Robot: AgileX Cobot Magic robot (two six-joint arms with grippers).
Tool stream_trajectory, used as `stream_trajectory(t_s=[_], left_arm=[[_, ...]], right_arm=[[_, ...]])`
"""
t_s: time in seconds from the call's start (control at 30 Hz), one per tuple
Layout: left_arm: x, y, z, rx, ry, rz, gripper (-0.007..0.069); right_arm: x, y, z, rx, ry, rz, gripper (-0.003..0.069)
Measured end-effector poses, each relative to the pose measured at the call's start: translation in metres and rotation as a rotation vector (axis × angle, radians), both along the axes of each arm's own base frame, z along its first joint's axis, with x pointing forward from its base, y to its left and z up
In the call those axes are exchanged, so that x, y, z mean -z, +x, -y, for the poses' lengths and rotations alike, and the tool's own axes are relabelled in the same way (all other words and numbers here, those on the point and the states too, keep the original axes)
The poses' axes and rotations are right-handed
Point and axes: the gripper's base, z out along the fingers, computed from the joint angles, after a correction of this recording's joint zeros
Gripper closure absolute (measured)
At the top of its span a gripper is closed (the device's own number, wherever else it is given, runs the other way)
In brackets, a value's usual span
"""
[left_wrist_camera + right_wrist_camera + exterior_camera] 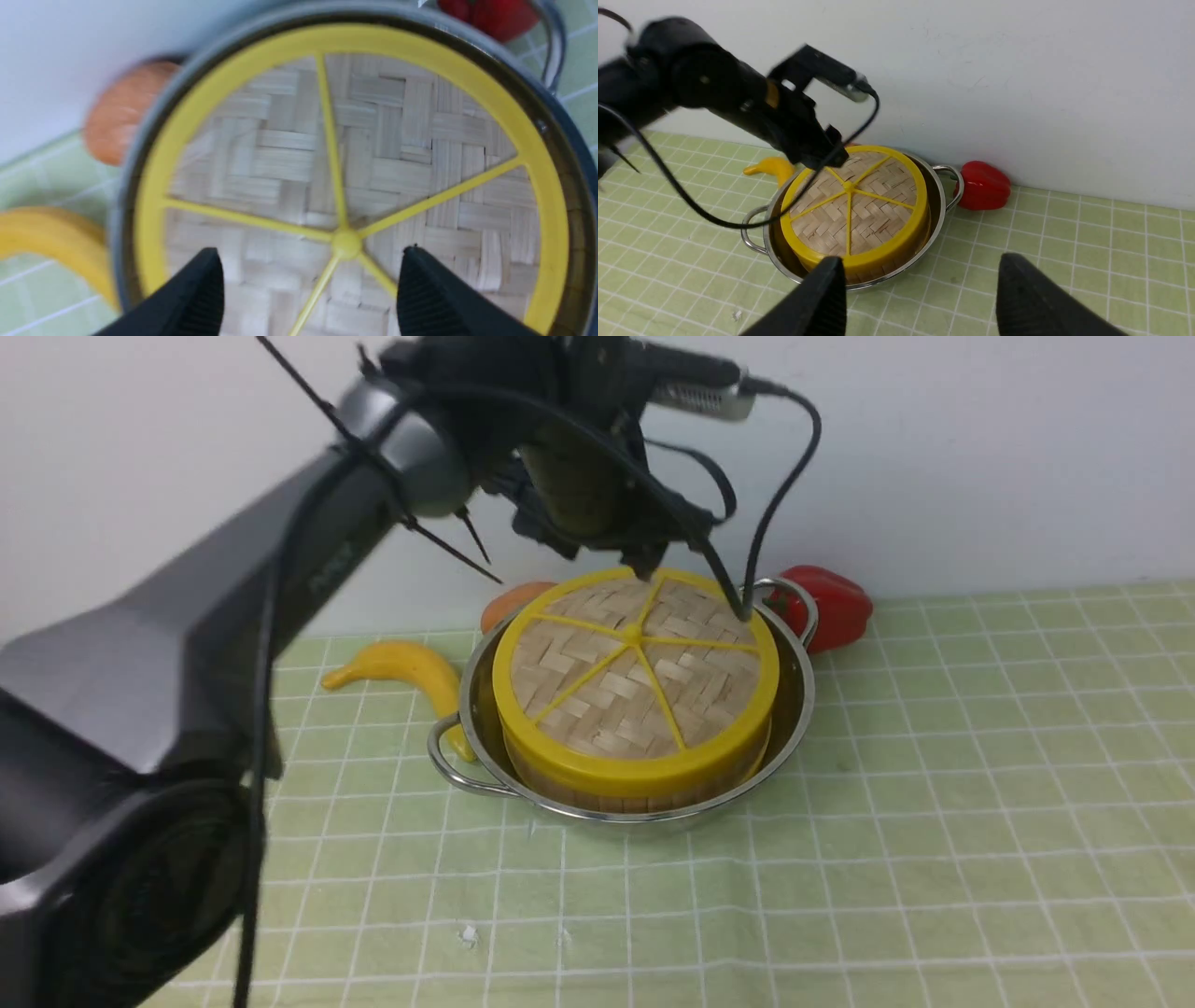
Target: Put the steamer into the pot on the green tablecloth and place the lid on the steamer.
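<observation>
1. Lid (pixel 635 658) sat on the steamer (pixel 597 798), inside the pot (pixel 795 709) on the green tablecloth (pixel 934 803).
2. Left gripper (pixel 310 251) hovered directly above it, jaws spread, holding nothing.
3. Right gripper (pixel 920 259), also gaping and empty, was well back.

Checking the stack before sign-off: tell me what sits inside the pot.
The steamer stands in the pot, lid on top. The lid hides the steamer's interior and the pot's floor.
</observation>
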Motion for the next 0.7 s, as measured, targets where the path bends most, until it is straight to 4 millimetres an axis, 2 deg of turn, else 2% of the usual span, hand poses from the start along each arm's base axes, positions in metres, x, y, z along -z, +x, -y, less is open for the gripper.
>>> stream_trajectory(t_s=[0.07,0.13,0.2,0.27,0.4,0.47,0.5,0.53,0.57,0.6,0.67,0.7], left_arm=[[-0.023,-0.008,-0.007,-0.004,0.0,0.051,0.0165],[-0.036,-0.012,-0.011,-0.008,0.0,0.08,0.0176],[-0.059,-0.022,-0.018,-0.011,-0.013,0.129,0.0221],[-0.069,-0.027,-0.021,-0.012,-0.024,0.149,0.0246],[-0.106,-0.052,-0.028,0.005,-0.128,0.19,0.0405],[-0.129,-0.069,-0.032,0.029,-0.208,0.208,0.0508],[-0.131,-0.071,-0.032,0.034,-0.215,0.21,0.0517],[-0.149,-0.087,-0.035,0.068,-0.275,0.226,0.0588],[-0.154,-0.091,-0.036,0.078,-0.288,0.232,0.0601],[-0.17,-0.106,-0.04,0.117,-0.334,0.254,0.0632],[-0.193,-0.131,-0.049,0.169,-0.387,0.294,0.0648],[-0.196,-0.134,-0.051,0.171,-0.389,0.301,0.0648]], right_arm=[[0.0,0.0,0.001,0.0,-0.019,0.007,0.0228],[0.0,0.001,0.002,0.005,-0.038,0.014,0.0231],[0.0,-0.001,0.004,0.012,-0.066,0.03,0.0259],[0.0,-0.002,0.005,0.011,-0.081,0.038,0.0279],[0.008,-0.017,0.014,0.02,-0.122,0.074,0.0424],[0.024,-0.032,0.023,0.047,-0.153,0.083,0.0522],[0.026,-0.033,0.024,0.054,-0.16,0.084,0.054],[0.039,-0.041,0.03,0.075,-0.184,0.093,0.0601],[0.045,-0.045,0.032,0.081,-0.191,0.096,0.0619],[0.059,-0.052,0.038,0.103,-0.213,0.12,0.0661],[0.078,-0.06,0.044,0.126,-0.235,0.164,0.0673],[0.082,-0.062,0.045,0.128,-0.236,0.167,0.0673]])
